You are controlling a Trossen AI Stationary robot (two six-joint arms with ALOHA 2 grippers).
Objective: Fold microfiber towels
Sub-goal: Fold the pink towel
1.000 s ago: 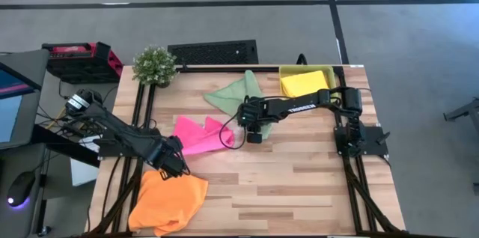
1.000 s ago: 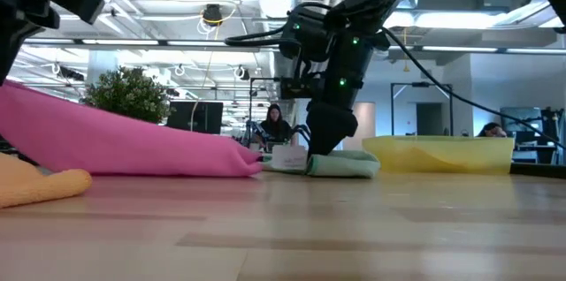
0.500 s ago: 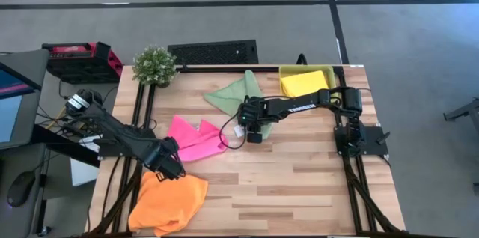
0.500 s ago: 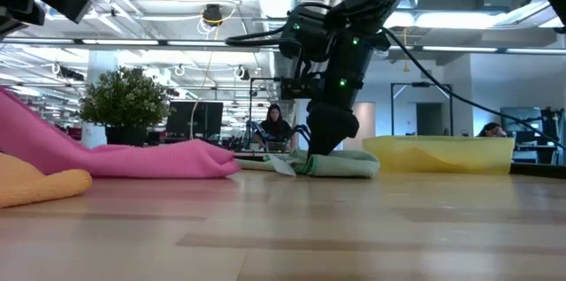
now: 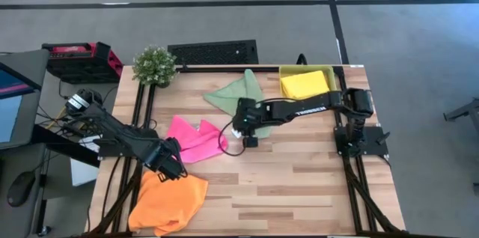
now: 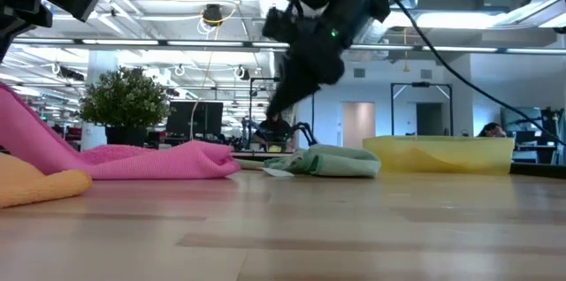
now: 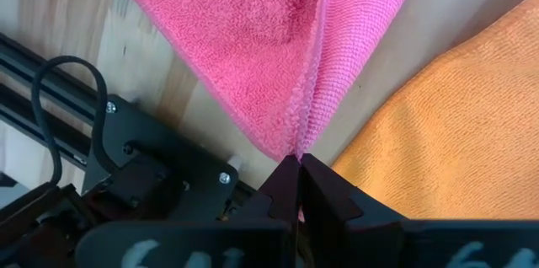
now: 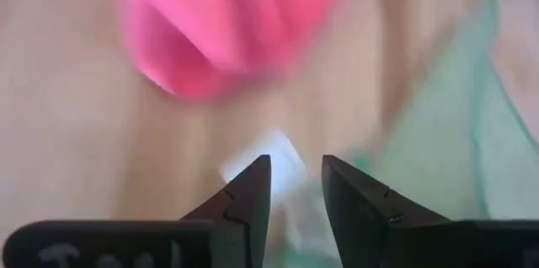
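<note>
My left gripper [image 5: 174, 169] is shut on the hot pink towel [image 5: 196, 139] near the table's left edge, just above the crumpled orange towel [image 5: 168, 200]. My right gripper [image 5: 238, 132] hangs open above mid-table, between the pink towel's right end and the pale green towel [image 5: 238, 94], with nothing between its fingers [image 8: 253, 192]. The green towel lies bunched on the table, a white tag [image 6: 279, 168] at its near end. A yellow towel [image 5: 304, 83] lies in the yellow tray [image 5: 286, 71] at the far right. My left gripper pinches the pink towel's pointed end [image 7: 290, 143] between its two shut fingers, coming from above and pointing down. Two layers seem to meet there. That end is lifted and the cloth slopes down from it [image 6: 22, 122]; the rest lies slack on the table.
A potted plant [image 5: 155, 64] stands at the far left corner, a black grille [image 5: 213, 51] behind the far edge. Black frame rails [image 5: 142, 118] run along the left and right sides. Bare wood [image 5: 299, 185] spreads over the near right half.
My right gripper has risen off the green towel's near end, tipped less steeply and drifted toward the table's left; the towel stays on the table. The pink towel's right end has drawn back toward the left, and its span, taut before, now sags onto the table.
</note>
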